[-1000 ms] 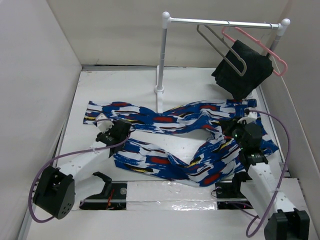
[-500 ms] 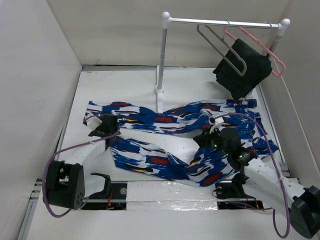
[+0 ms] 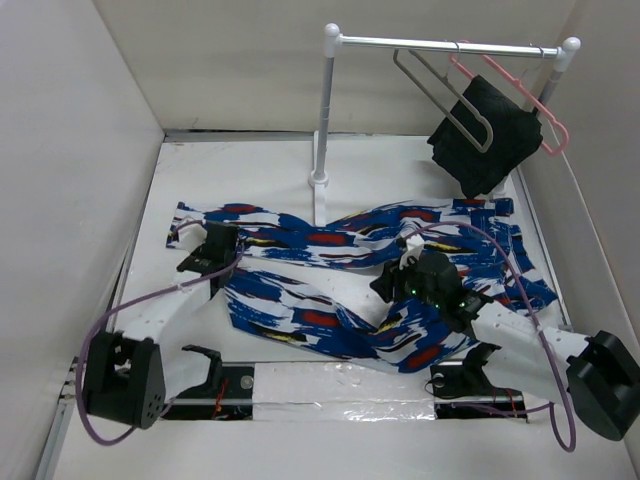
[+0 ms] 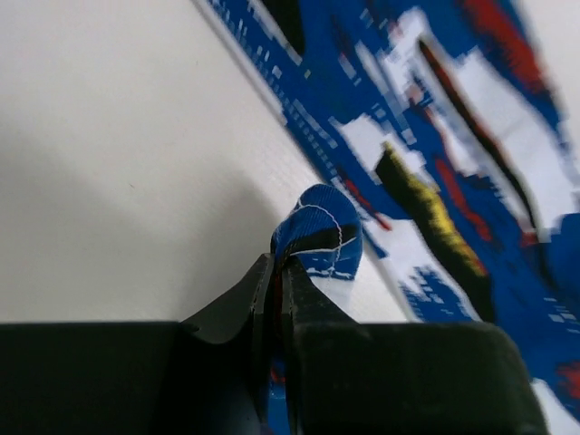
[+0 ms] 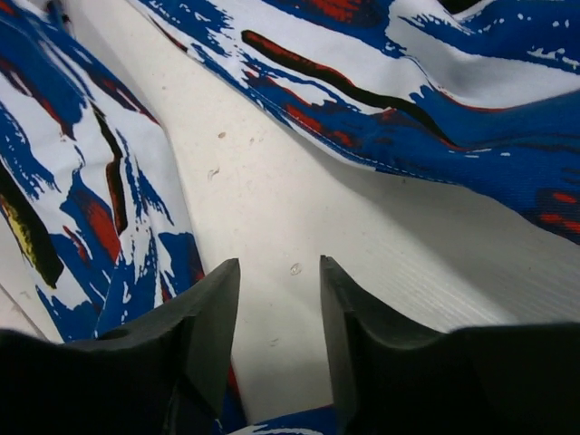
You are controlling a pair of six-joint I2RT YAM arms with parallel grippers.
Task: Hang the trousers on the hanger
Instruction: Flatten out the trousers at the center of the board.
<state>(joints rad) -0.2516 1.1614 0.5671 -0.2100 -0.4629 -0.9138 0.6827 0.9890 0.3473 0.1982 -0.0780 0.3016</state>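
Now, the trousers (image 3: 330, 240): spread flat on the table (image 3: 240, 180), two long legs running left to right with a strip of bare surface between them.
Hanger (image 3: 432, 88): hooked on the rail (image 3: 440, 44) at the far right, well apart from the trousers. A pink hanger (image 3: 556, 135) and a black cloth (image 3: 495, 130) hang just beside it.
Left gripper (image 4: 279, 272): clenched on a small fold at the edge of the near leg, near its left end. Only a little cloth sits between the tips.
Right gripper (image 5: 279, 281): released, jaws apart over bare table in the gap between the legs, with cloth on either side and none between the fingers.
Step in hand: probably getting a second hold before lifting.
Doing it well: shift the right gripper sideways onto a leg edge before it shuts, and take a deep bite of cloth. The left pinch looks shallow, so lift slowly and evenly to avoid a slip.
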